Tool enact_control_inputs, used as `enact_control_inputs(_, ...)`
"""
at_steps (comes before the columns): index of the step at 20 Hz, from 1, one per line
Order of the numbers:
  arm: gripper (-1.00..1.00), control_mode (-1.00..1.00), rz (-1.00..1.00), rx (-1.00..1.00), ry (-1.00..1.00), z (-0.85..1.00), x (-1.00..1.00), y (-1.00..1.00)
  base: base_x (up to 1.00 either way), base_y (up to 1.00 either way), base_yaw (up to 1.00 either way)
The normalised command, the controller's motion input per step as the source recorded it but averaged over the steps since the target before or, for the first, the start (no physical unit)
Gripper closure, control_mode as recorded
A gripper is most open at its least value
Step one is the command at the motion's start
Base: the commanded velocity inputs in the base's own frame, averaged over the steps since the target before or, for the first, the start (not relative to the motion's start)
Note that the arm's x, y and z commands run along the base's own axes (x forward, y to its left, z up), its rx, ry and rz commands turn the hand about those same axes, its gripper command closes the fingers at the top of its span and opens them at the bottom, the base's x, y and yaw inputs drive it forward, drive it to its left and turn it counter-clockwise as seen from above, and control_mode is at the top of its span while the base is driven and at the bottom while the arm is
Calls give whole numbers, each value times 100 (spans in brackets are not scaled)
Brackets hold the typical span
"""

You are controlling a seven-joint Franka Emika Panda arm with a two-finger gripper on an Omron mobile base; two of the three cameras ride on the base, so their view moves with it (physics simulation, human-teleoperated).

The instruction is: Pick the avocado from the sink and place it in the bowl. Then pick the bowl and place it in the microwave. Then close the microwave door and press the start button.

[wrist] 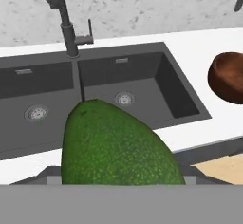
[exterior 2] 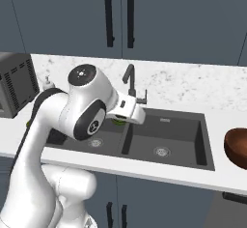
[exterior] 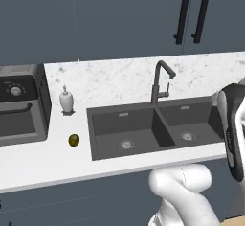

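Avocado (wrist: 118, 144) is seen huge and close in the hand view, right at the jaws, apparently pinched between them; fingertips are hidden, so the jaws' spread cannot be read directly. In the right base view a green sliver (exterior 2: 117, 121) is seen under the hand, above the sink (exterior 2: 183, 140). Sink (wrist: 142, 90) is seen beyond and below the jaws, both basins bare. Bowl (wrist: 228, 76) is set on the white table (wrist: 199, 42), off to the side past the sink rim; also seen at (exterior 2: 237, 147)
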Motion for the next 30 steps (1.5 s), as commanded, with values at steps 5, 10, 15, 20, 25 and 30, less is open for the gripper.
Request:
enact_control_inputs(5, 100, -100, -12, -1, 17, -26, 1, -100, 0, 0, 0)
enact_control_inputs(10, 100, -100, -15, -3, 3, -21, 15, -100, 0, 0, 0)
enact_control_inputs(15, 100, -100, -19, 0, 0, -13, 29, -100, 0, 0, 0)
enact_control_inputs(20, 100, -100, -19, 0, 3, -12, 25, -100, 0, 0, 0)
enact_control_inputs(25, 100, -100, -2, 9, 0, -8, 19, -100, 0, 0, 0)
enact_control_inputs(30, 100, -100, 0, 7, 0, -14, 35, -79, 0, 0, 0)
